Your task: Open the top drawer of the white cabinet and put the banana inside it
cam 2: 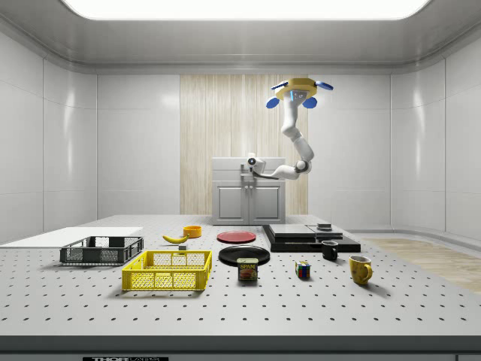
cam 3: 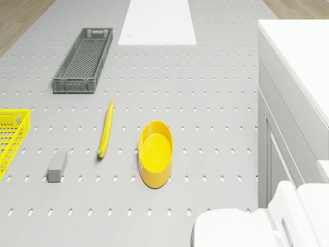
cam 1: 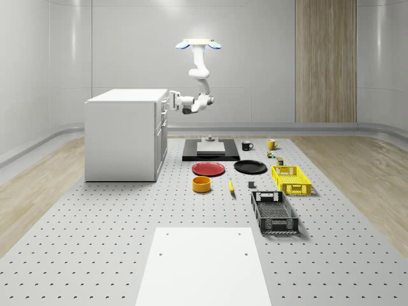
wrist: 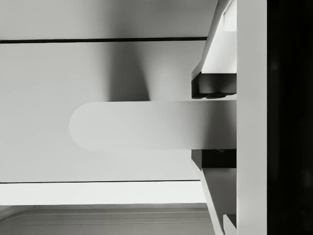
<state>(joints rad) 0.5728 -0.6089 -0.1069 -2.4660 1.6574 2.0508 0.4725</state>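
The white cabinet stands at the whole-scene view's left, with its drawers flush. The drone hovers high beside the cabinet's front, its arm bent down toward the top drawer. My gripper is at the top drawer's handle. In the wrist view the two dark pads sit against either side of the flat handle. The yellow banana lies on the perforated table, well away from the gripper.
A yellow bowl sits near the banana, with a red plate and a black plate behind. To the right are a yellow crate, a grey crate, a small grey block, mugs and a black platform.
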